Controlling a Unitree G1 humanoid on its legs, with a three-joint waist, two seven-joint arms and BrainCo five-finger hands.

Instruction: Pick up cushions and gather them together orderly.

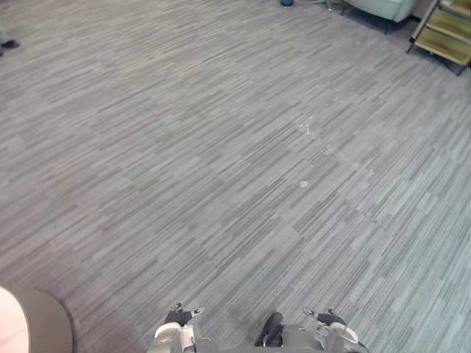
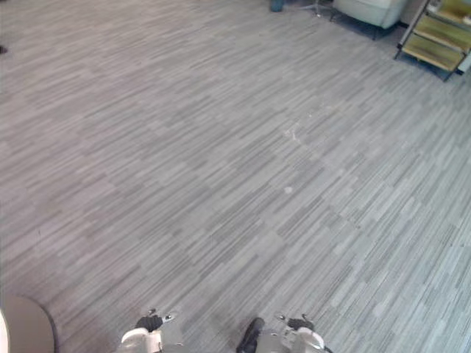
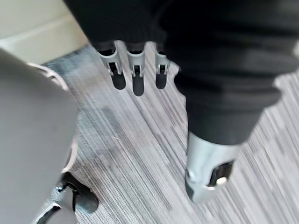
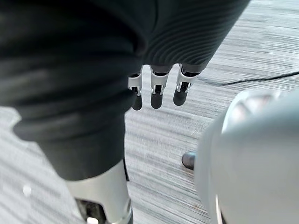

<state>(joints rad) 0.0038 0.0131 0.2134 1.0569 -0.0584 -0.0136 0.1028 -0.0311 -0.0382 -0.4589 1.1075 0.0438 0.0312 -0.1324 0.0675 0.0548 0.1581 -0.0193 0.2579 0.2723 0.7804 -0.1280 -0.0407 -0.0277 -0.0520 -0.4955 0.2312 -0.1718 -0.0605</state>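
Left hand (image 3: 135, 77): fingers straight and loose, thumb apart, holding nothing, hanging over the carpet.
Right hand (image 4: 157, 88): fingers likewise straight and relaxed, holding nothing.
Cushion (image 1: 37, 323): a rounded tan shape, probably a cushion, on the floor at the near left edge.
Carpet (image 1: 221, 147): grey, striped, a wide bare stretch ahead.
Far right edge: wooden shelf (image 1: 447, 33) near a pale armchair (image 1: 381, 7).
Far left edge: a person's shoe (image 1: 9, 44).

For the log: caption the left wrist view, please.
Left hand hangs open and empty over grey striped carpet.
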